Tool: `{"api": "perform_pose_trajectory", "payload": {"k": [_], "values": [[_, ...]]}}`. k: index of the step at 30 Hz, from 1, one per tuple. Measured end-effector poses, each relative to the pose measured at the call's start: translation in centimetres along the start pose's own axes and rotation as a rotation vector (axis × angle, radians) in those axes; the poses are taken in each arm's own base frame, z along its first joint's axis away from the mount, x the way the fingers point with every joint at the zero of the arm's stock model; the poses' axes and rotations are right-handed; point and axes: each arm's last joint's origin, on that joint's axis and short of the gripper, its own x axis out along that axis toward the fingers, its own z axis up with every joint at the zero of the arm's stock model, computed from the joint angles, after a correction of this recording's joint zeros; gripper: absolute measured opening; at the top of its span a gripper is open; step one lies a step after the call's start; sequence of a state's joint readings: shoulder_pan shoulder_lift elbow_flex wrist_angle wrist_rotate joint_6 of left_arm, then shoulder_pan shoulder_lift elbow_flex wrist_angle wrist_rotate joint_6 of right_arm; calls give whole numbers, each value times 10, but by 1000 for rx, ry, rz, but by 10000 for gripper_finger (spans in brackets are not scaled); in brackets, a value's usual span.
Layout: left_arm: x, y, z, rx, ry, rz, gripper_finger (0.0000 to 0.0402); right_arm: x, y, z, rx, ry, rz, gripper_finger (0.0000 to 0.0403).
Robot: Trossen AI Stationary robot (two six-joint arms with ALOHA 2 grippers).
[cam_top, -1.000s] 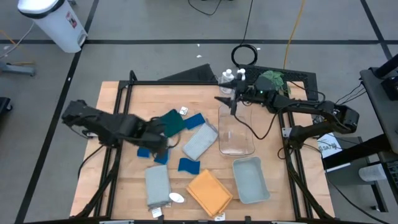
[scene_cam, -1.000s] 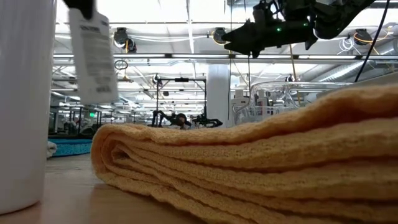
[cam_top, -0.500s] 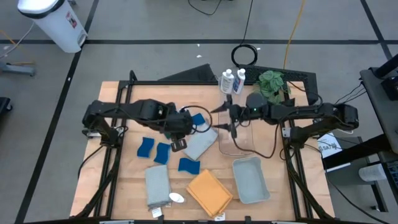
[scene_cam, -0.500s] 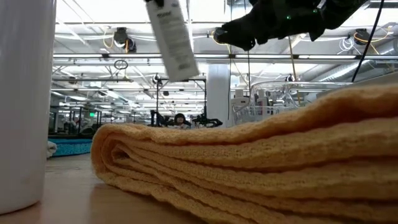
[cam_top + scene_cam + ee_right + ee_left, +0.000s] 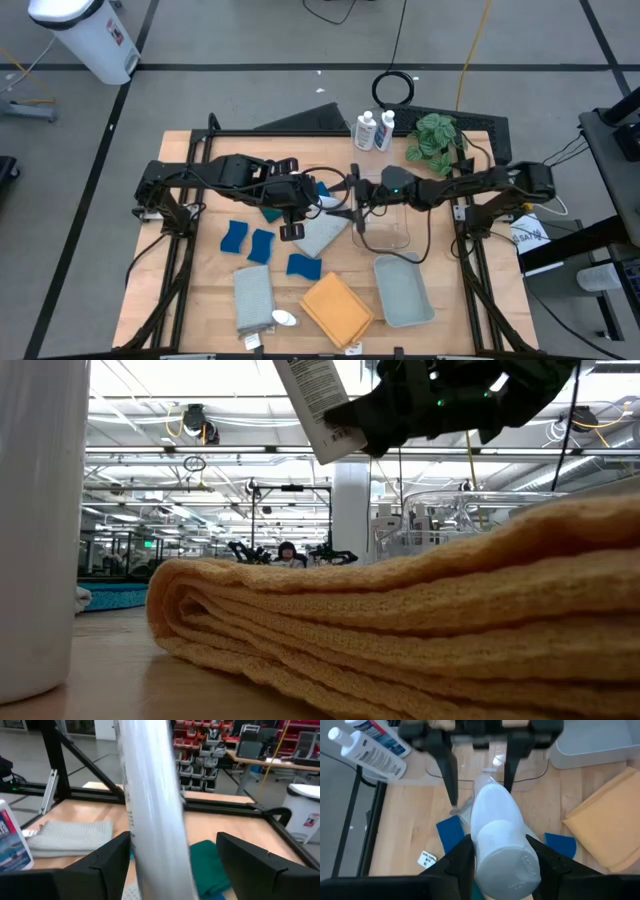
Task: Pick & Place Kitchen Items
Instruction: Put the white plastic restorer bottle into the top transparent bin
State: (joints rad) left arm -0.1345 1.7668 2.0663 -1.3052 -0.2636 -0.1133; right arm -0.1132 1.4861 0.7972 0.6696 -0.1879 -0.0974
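Above table centre | left tool (image 5: 495, 865) clamps white bottle (image 5: 500, 835) | right tool (image 5: 357, 205) spread, empty | label text unreadable, perhaps blurred

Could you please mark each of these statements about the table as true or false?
1. The left claw holds a white bottle. True.
2. The right claw is shut on the orange cloth. False: it is open, its fingers on either side of the held bottle's far end, and the orange cloth lies on the table.
3. Two more white bottles are at the far edge, near the green plant. True.
4. A blue sponge lies in the pale tray. False: nothing shows in the tray; the blue sponges lie on the wood.
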Motion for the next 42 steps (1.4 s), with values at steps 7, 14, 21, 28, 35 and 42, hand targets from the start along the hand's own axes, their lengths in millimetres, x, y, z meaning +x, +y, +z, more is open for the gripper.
{"api": "perform_pose_trajectory", "payload": {"k": [7,14,21,28,35,42], "values": [[1,6,1,-15,-3,9,139,12,-1,-2,-1,29,3,202],[-11,10,2,-40,-63,15,201,2,0,10,-32,29,6,70],[-50,-4,-11,-33,-242,82,354,-22,2,26,-62,2,-4,70],[-32,-23,-52,55,-469,34,387,-62,-7,29,-85,-78,-133,70],[14,17,-126,54,-861,100,362,-94,-16,29,-65,-141,-200,70],[75,75,-201,-260,-1218,159,367,-101,-16,24,-28,-192,-214,70]]}}
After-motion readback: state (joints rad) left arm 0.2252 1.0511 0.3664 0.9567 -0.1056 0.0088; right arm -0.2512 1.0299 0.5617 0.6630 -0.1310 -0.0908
